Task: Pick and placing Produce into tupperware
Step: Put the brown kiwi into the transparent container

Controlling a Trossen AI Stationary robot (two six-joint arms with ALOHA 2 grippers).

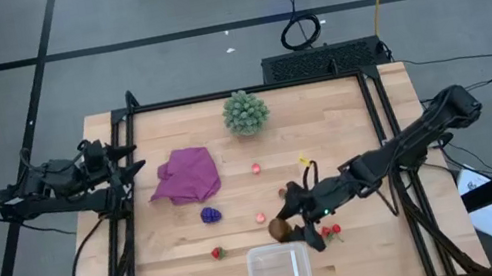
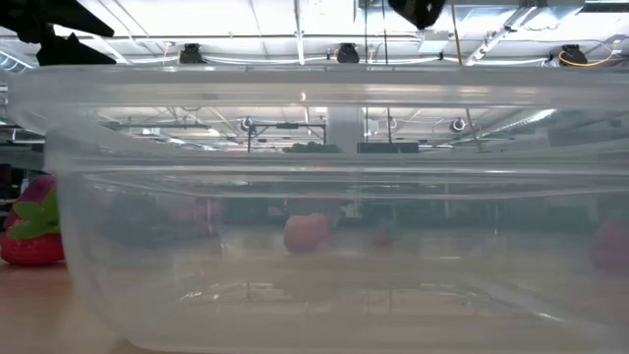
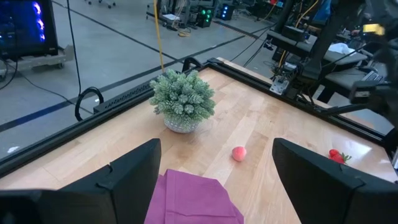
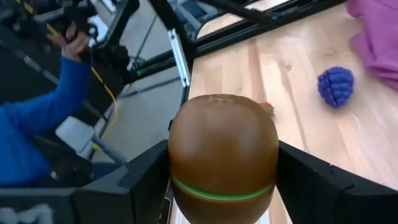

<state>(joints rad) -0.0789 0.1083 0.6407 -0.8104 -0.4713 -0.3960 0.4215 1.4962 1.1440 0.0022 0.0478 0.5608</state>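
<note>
- The right end effector (image 1: 291,225) is clamped on the brown kiwi (image 4: 222,158), one finger on each side of it.
- The kiwi is held just beside the far edge of the clear tub (image 1: 279,267), not in it.
- The tub sits on the wooden worktop (image 1: 325,124) at its near edge.
- The purple grape cluster (image 1: 210,213) lies near the purple cloth (image 1: 186,175).
- Red and pink berries (image 1: 256,169) lie here and there on the worktop, and a strawberry (image 2: 31,233) sits next to the tub.
- The left end effector (image 3: 214,174) waits at the left side of the worktop, fingers apart and holding nothing.
- A green bushy ball (image 1: 246,112) stands at the far side.
- A person's blue sleeve (image 4: 34,118) shows beyond the worktop.
</note>
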